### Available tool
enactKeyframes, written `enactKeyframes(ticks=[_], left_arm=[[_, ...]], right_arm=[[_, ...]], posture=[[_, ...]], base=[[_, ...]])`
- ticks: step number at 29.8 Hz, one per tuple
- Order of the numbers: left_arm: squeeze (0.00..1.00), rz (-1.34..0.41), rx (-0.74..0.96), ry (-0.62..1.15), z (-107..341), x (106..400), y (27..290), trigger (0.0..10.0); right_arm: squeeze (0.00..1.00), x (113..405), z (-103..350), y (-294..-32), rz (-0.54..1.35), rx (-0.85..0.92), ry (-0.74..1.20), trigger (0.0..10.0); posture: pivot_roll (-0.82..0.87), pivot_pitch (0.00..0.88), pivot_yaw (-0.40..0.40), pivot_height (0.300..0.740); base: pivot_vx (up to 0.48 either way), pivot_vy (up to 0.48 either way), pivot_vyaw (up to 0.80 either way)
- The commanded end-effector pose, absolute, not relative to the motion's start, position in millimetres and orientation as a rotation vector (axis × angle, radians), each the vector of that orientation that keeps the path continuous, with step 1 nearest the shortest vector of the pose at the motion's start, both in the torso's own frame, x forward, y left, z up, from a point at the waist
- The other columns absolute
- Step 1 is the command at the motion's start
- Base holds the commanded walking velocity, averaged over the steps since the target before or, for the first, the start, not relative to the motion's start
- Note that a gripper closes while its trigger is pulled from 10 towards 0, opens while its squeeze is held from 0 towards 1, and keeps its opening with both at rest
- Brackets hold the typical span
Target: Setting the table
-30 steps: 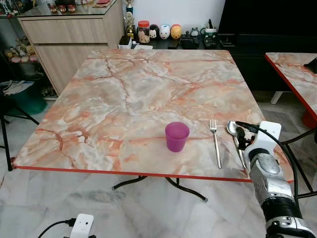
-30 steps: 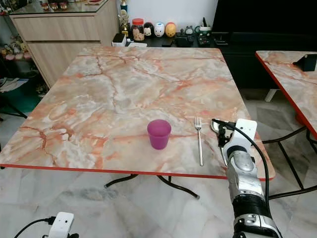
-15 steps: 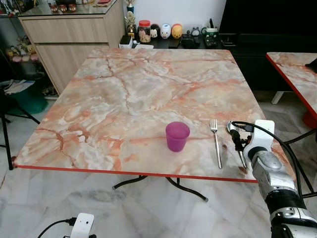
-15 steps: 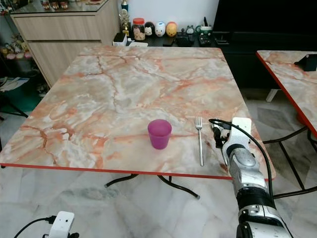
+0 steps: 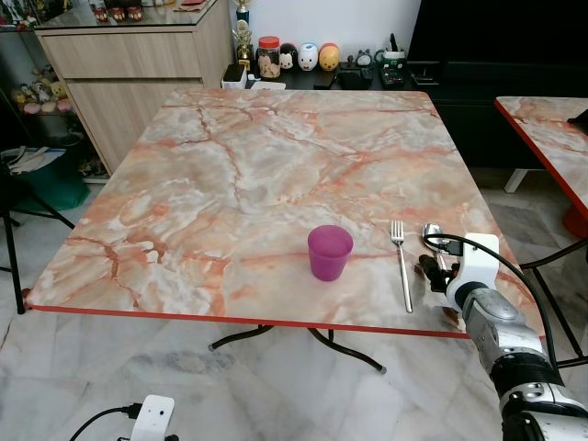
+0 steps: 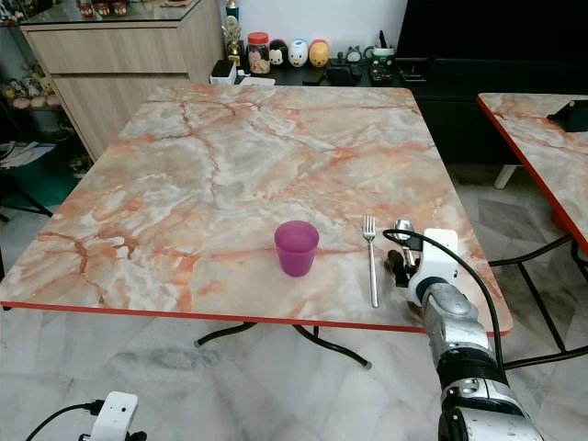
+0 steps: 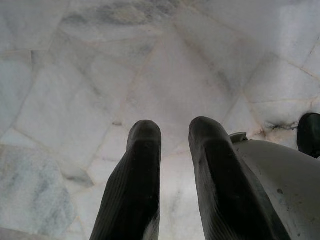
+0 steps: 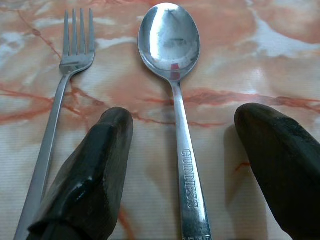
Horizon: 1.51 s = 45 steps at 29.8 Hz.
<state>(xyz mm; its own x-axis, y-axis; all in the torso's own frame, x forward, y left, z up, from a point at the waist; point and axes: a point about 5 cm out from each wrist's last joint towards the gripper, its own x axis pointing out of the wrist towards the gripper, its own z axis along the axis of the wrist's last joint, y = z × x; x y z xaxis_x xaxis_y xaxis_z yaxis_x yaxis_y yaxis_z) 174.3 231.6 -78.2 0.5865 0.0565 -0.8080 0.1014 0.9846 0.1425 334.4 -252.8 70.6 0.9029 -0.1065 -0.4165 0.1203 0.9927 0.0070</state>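
Note:
A purple cup (image 5: 329, 252) stands near the front edge of the marble table (image 5: 230, 165). To its right a fork (image 5: 401, 262) and a spoon (image 5: 432, 236) lie side by side, handles pointing at me. My right gripper (image 5: 434, 268) sits low over the spoon's handle near the table's front right corner. In the right wrist view it is open (image 8: 185, 115), one finger on each side of the spoon (image 8: 169, 35), with the fork (image 8: 75, 50) just outside one finger. My left gripper (image 7: 172, 132) hangs over the floor with a narrow gap between its fingers, holding nothing.
A second marble table (image 5: 551, 138) stands to the right across a narrow gap. Behind are a wooden cabinet (image 5: 129, 64) and a dark low unit with figurines (image 5: 303, 57). A white device with a cable (image 5: 152, 418) is part of my left gripper, held above the tiled floor.
My right gripper has come almost straight down over the spoon's handle. Cup, fork and spoon have not moved.

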Motion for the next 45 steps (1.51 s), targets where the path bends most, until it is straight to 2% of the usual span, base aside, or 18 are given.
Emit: enactKeyframes(ticks=[1, 11, 12, 45], left_arm=[[0.0, -0.021, 0.2, 0.962, -79.3, 169.9, 236.0, 10.0], [0.0, -0.025, 0.204, 0.956, -78.5, 171.5, 236.1, 10.0], [0.0, -0.024, 0.203, 0.956, -78.4, 171.4, 236.4, 10.0], [0.0, -0.025, 0.208, 0.953, -77.5, 172.2, 238.0, 10.0]], right_arm=[[0.0, 337.1, 75.1, -256.1, -0.128, 0.027, 0.421, 10.0], [0.0, 331.4, 63.1, -254.2, -0.115, 0.043, 0.468, 10.0], [0.0, 331.3, 62.0, -251.7, -0.102, 0.03, 0.473, 0.0], [0.0, 326.9, 58.7, -253.6, -0.131, 0.021, 0.443, 0.0]], posture=[[0.02, 0.0, 0.016, 0.724], [0.02, 0.0, 0.018, 0.724], [0.02, 0.0, 0.018, 0.724], [0.03, 0.0, 0.016, 0.724]], base=[[0.0, 0.0, 0.0], [0.0, 0.0, 0.0], [0.0, 0.0, 0.0], [0.0, 0.0, 0.0]])
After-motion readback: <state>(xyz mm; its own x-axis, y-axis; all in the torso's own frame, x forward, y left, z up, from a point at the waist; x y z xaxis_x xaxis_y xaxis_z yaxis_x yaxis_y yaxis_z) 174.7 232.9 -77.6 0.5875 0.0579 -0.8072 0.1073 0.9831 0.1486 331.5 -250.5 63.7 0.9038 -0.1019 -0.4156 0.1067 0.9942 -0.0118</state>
